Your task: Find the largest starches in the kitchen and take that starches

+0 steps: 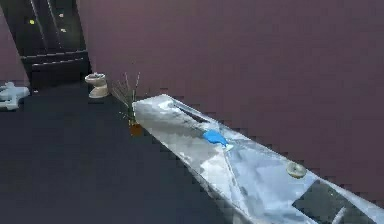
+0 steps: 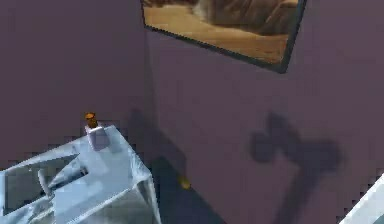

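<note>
a long pale table point(image 1: 250, 175) runs from the middle of the forward view down to its lower right corner, close along a purple wall point(image 1: 280, 60). on its top lie a blue thing point(image 1: 215, 137) about midway and, nearer the robot, a small pale round thing point(image 1: 296, 169) just beside the wall-side edge. that round blob is the likeliest starch in sight, perhaps a potato or a small loaf, but its shape is too slight to name it, and whether it is the largest in the kitchen cannot be judged from here. a dark panel point(image 1: 325, 205) is set in the tabletop at the bottom right. past the table's far end stand a small orange thing point(image 1: 134, 126) on the floor, a pale pot-like thing point(image 1: 97, 84) and a tall dark cabinet point(image 1: 50, 35).

in the arm side view a corner of a pale table point(image 2: 70, 185) fills the lower left, with a small brown bottle-like thing point(image 2: 90, 120) at its far edge and a framed picture point(image 2: 225, 25) high on the wall.

the state of the jaws cannot be told. the relation that matters: the round thing lies ahead and toward the forward view's right, on the arm's reaching side, so the base probably needs to drive up alongside the table until the thing is abreast of the arm.
</note>
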